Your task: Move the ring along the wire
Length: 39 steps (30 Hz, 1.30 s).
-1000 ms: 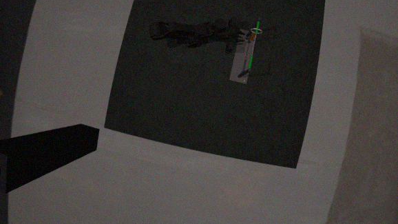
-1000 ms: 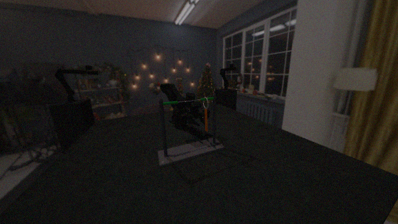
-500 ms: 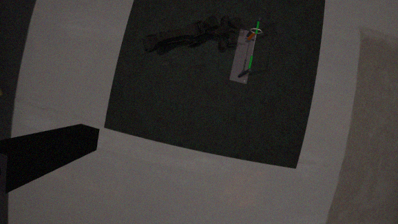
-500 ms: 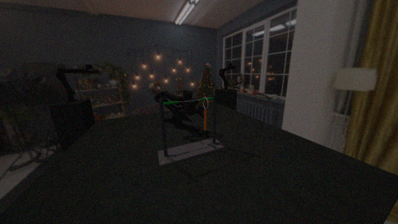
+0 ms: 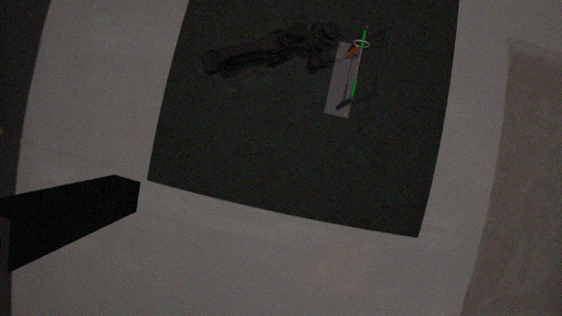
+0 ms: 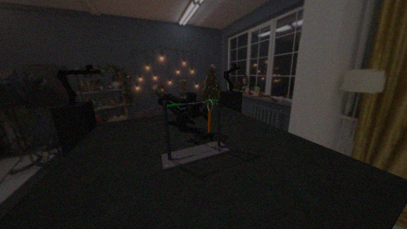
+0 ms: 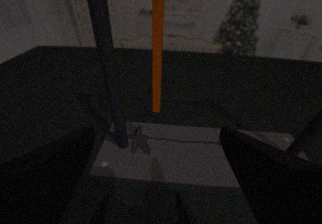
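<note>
The ring (image 5: 354, 43) (image 6: 208, 106) hangs around the green part (image 5: 365, 32) (image 6: 215, 101) beside one post (image 6: 219, 125) (image 7: 108, 70). Its orange handle (image 5: 353, 52) (image 6: 209, 122) (image 7: 157, 60) hangs down, its lower end free. The other green part (image 5: 354, 87) (image 6: 174, 106) is by the other post (image 6: 167, 132) (image 7: 315, 125), with the thin grey wire (image 5: 358, 65) between. My gripper (image 7: 158, 132) is wide open and empty. In the wrist view the handle's lower end shows beyond the fingertips, centred between them, with a gap. Dark rendering hides exact finger clearance in the top and exterior views.
The posts stand on a pale base plate (image 5: 333, 105) (image 6: 191, 154) (image 7: 193, 165) on the dark table top (image 5: 272, 158) (image 6: 282, 185). My arm (image 5: 248, 53) reaches in from the side opposite the exterior view. Black pedestals (image 5: 73, 217) (image 6: 74, 125) with other arms stand away from the fixture.
</note>
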Each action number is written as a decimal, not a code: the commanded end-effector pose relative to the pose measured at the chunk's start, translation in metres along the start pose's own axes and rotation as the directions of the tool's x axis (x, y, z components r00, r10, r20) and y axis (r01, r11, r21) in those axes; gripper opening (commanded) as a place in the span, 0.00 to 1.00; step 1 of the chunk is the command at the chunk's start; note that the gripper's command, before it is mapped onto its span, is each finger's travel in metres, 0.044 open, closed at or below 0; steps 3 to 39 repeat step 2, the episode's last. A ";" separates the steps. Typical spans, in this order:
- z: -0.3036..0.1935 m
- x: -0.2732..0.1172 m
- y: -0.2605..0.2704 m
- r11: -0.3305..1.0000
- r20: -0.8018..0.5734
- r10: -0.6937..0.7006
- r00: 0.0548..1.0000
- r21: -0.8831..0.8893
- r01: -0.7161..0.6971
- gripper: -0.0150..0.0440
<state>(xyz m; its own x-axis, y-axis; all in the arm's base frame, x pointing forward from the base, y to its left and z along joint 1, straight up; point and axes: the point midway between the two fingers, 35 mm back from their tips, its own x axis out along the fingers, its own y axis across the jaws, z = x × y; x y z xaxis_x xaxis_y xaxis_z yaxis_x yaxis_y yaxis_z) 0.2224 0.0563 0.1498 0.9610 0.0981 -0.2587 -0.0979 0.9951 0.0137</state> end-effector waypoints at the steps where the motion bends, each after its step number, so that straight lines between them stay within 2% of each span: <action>1: 0.001 -0.001 -0.001 1.000 0.003 -0.005 1.000 0.004 0.005 1.00; 39: 0.001 -0.001 -0.001 1.000 0.003 -0.005 1.000 0.004 0.005 1.00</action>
